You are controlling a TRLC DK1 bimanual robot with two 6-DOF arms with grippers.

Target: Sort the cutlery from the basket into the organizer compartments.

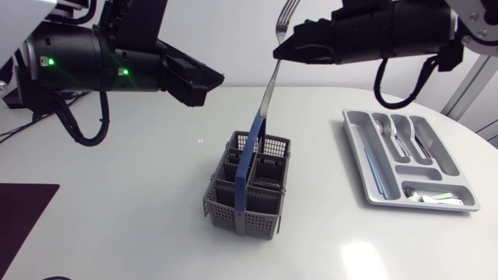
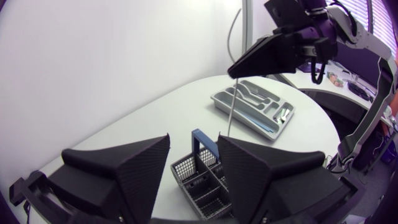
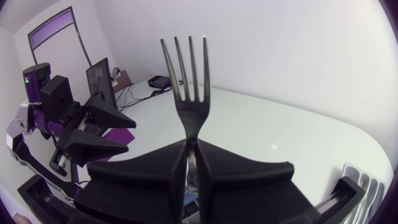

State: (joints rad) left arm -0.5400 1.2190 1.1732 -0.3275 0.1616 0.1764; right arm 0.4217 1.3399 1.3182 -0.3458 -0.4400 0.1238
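As the head view lays it out, the white desk carries both containers of the task. The grey organizer sits on our right arm's side, well apart from the basket, and its long compartments run along the tray's length. The grey mesh basket, with its blue carrying handle, stands near the desk's middle.

The left end effector hovers above and to the left of the basket. Its fingers are spread and nothing is between them. The right end effector hangs high over the basket and pinches the fork, one finger on each side of the neck just below the tines. The right wrist view confirms this: the fingers are pressed onto the fork with the tines standing up ahead of them.

Key relation: the fork's long axis is near vertical, tines up. The handle points down toward the basket's blue handle. We cannot tell whether the handle tip has cleared the basket, because in the head view it overlaps the blue handle.

From the held fork, the organizer lies sideways toward our right and lower down. The right arm is both the holder and the nearer arm.

Judgement: the next move calls for a lift clear, then a sideways carry. The fork must then be tilted from upright to flat along a long compartment.
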